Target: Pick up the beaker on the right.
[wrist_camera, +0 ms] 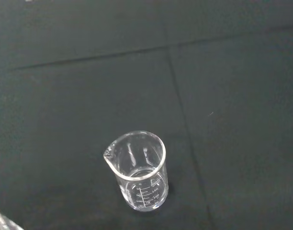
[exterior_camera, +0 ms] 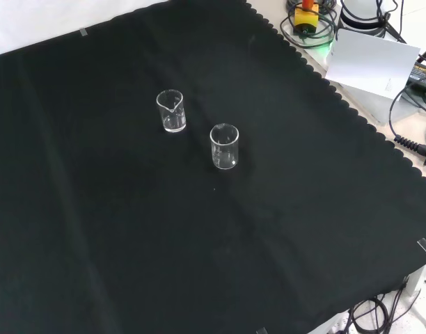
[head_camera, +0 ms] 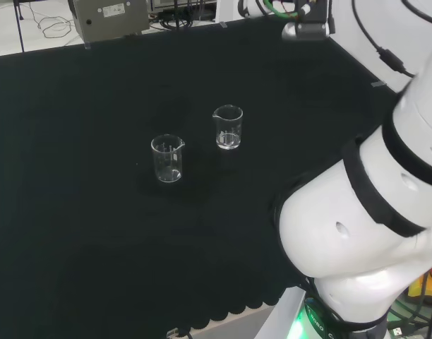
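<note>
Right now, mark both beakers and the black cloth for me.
right-hand beaker (head_camera: 229,128), head view, on its glass wall.
left-hand beaker (head_camera: 167,159), head view, on its glass wall.
black cloth (exterior_camera: 129,243), front view, on a bare stretch near the camera.

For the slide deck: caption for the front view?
Two clear glass beakers stand upright and apart on the black cloth.
</note>
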`<state>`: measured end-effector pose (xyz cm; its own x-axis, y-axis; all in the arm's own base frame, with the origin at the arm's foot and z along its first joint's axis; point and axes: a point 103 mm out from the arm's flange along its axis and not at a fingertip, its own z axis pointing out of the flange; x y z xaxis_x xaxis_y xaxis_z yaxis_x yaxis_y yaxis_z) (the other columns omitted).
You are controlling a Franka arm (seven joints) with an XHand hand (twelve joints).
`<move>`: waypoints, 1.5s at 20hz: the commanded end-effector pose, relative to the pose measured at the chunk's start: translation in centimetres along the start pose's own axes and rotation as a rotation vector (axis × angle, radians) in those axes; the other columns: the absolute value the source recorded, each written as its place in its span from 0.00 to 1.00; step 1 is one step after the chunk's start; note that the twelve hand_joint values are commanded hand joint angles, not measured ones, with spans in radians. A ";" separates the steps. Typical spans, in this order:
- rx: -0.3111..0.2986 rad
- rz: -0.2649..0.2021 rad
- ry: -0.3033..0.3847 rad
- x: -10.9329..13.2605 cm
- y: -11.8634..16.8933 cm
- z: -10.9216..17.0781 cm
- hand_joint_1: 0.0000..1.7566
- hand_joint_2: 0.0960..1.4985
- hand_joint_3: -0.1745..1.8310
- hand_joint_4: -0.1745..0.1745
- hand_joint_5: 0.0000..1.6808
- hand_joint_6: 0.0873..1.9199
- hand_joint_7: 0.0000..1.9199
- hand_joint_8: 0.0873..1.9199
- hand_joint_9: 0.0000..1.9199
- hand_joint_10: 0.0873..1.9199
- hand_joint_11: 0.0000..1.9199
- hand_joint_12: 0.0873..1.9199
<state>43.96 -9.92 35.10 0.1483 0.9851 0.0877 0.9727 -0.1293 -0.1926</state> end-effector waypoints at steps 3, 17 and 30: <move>-0.018 -0.041 0.129 -2.6 5.6 6.3 0.14 0.80 0.20 0.36 0.19 0.01 0.02 0.26 0.09 0.32 0.00 0.65; 0.093 -0.068 0.185 -4.7 7.1 13.9 0.39 0.53 0.26 0.36 0.21 0.00 0.06 0.30 0.16 0.33 0.00 0.71; 0.200 -0.129 0.209 -3.3 7.9 17.0 0.47 0.35 0.37 0.38 0.24 0.00 0.08 0.31 0.18 0.33 0.02 0.72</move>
<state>47.41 -14.47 21.56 0.1138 0.9726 0.2026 0.9506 -0.0473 -0.3069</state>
